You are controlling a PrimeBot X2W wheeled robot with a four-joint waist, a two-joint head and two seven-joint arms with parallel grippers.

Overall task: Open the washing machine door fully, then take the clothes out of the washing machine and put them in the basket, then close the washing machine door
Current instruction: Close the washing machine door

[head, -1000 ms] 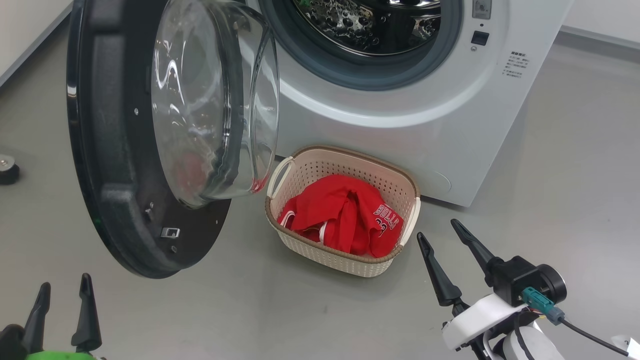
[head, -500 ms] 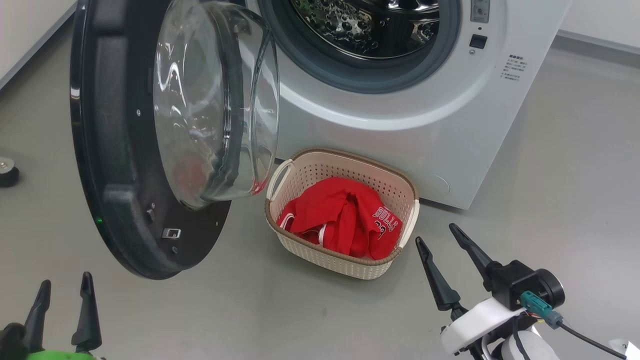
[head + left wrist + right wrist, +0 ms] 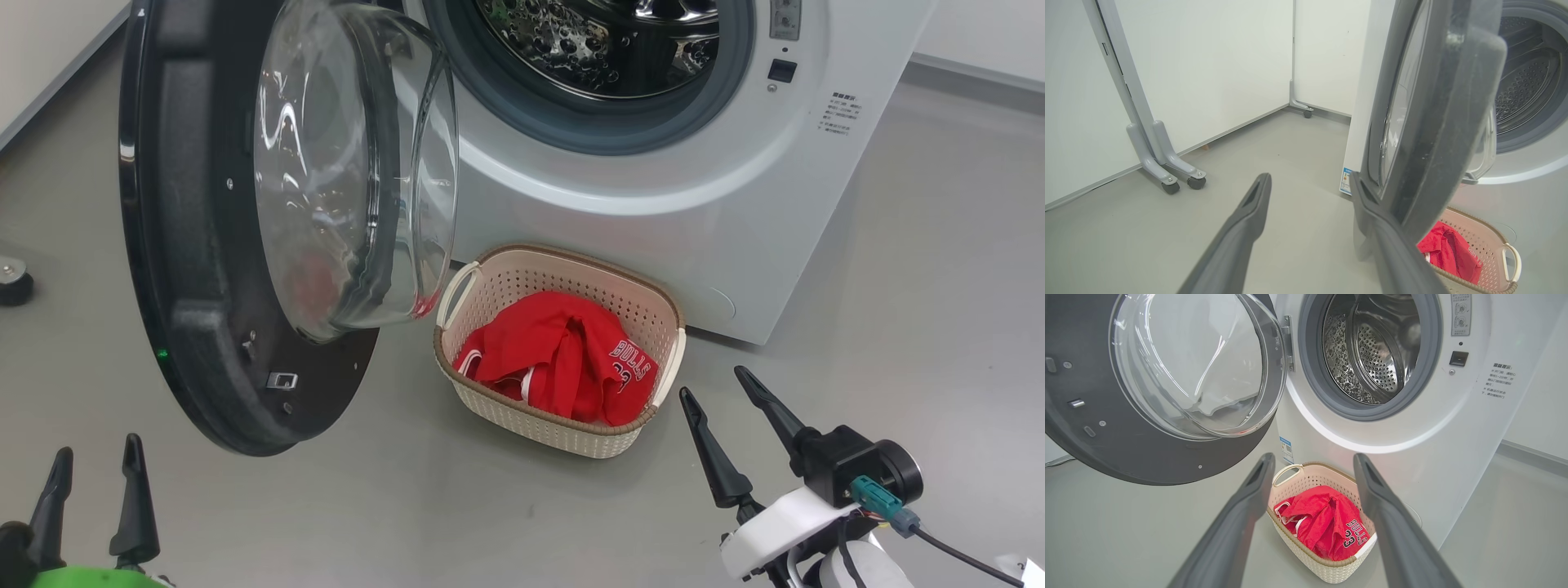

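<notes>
The washing machine [image 3: 669,204] [image 3: 1433,428] stands with its door [image 3: 204,245] [image 3: 1147,396] [image 3: 1437,114] swung wide to the left, and its steel drum [image 3: 1372,351] looks bare. Red clothes [image 3: 563,355] [image 3: 1327,526] [image 3: 1449,255] with "BULLS" lettering lie bunched in the cream basket [image 3: 645,306] [image 3: 1310,475] [image 3: 1490,241] on the floor below the opening. My left gripper [image 3: 94,461] [image 3: 1310,181] is open, low at the bottom left, just in front of the door's lower edge. My right gripper [image 3: 714,384] [image 3: 1312,461] is open to the right of the basket, holding nothing.
A grey floor [image 3: 898,286] surrounds the machine. White panels on wheeled grey feet [image 3: 1167,171] stand to the left behind the door. A small dark round object [image 3: 12,282] sits on the floor at the far left.
The head camera has shifted slightly, moving the whole picture. My left gripper sits a little higher and further left in the view. Basket, clothes and door stay put.
</notes>
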